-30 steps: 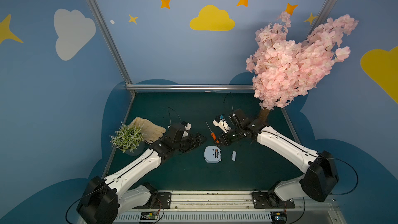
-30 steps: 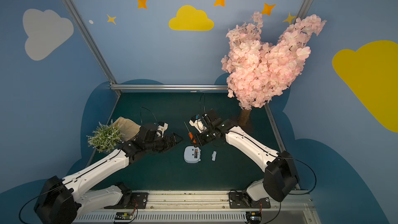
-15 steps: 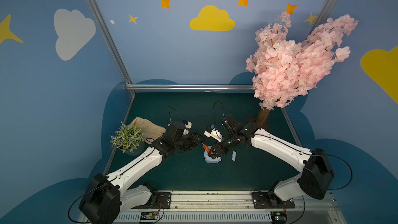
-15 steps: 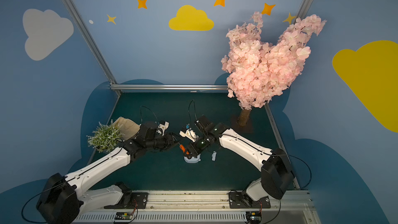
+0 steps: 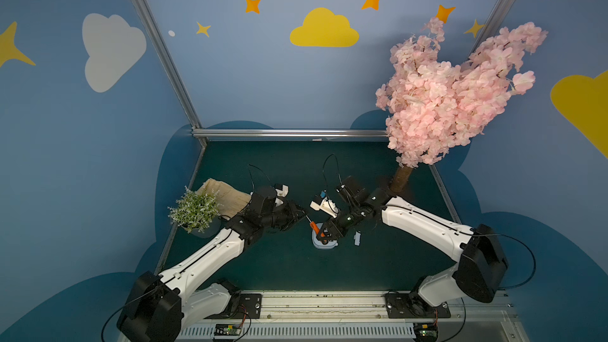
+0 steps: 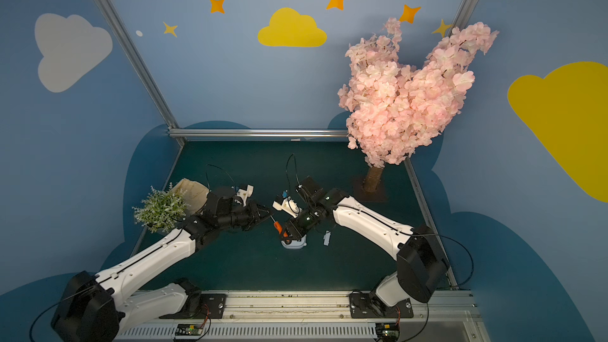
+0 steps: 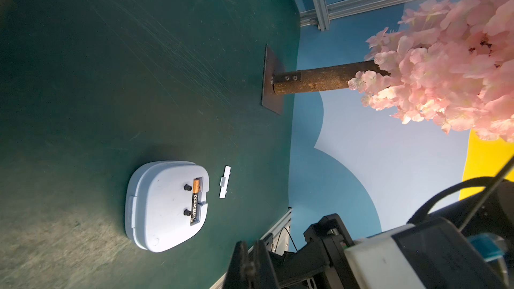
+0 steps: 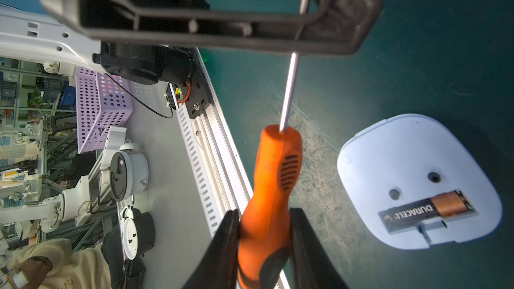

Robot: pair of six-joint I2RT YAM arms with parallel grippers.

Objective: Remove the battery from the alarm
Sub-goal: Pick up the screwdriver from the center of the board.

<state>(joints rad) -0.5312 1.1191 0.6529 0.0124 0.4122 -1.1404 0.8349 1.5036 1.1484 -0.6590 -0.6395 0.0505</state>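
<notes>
A: What is the right gripper (image 8: 264,212) doing?

B: It is clamped on the screwdriver (image 8: 278,168). One finger sits on each side of the orange handle, and both touch it.

A: And the left gripper (image 5: 301,216)?

B: It is closed on the other end of the same tool. The metal shaft runs from the handle in between its fingers, so the screwdriver spans the two grippers.

A: Where is the battery (image 8: 428,211) from there?

B: It is off to the side of the right gripper's fingers, apart from them. It lies in its compartment at the edge of the alarm's (image 8: 403,162) back, with the copper end and the lettering showing. Neither gripper touches it.

A: And the alarm itself?

B: It lies face down on the desk (image 7: 111,79), blue back up. In both top views the right gripper hangs over it and hides much of it. The left gripper is off to its left, a little farther from the arm bases.

A: Is anything next to it?

B: The cover (image 7: 224,182) lies flat on the desk just beside the alarm, on the compartment's side. There is a narrow gap between them.

A: What is farther out?

B: A plant (image 5: 195,208) stands near the desk's left edge, beside the left arm. A pink tree (image 5: 454,100) stands at the far right corner.
</notes>
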